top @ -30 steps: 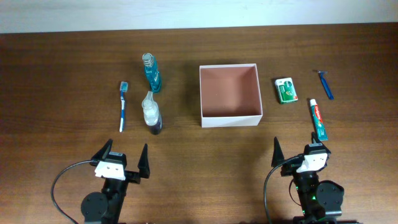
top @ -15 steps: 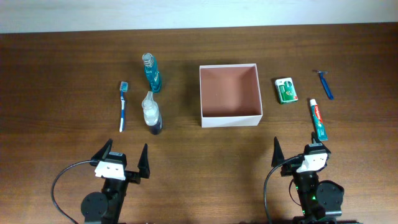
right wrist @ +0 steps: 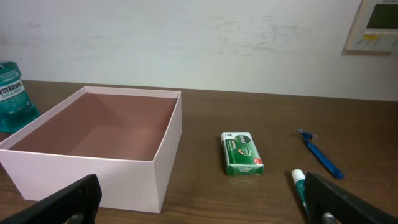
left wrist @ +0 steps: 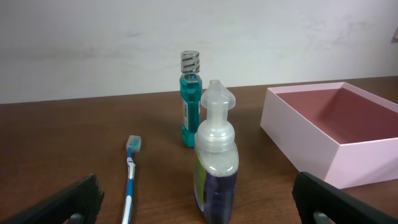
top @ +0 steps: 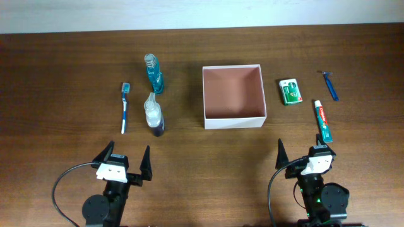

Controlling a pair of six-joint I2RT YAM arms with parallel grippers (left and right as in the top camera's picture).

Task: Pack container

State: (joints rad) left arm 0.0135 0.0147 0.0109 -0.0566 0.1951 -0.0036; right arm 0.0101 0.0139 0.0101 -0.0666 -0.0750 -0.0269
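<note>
Nothing moved since a second ago | left tool (top: 128, 152) released, empty | right tool (top: 306, 151) released, empty | container (top: 233, 122) mid-surface (top: 57, 69), between pump bottle (top: 154, 114) and green packet (top: 290, 91)

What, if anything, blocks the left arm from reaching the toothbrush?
Likely nothing, so probably yes: the toothbrush lies flat ahead of the open left claw, and the pump bottle stands apart beside it.
</note>
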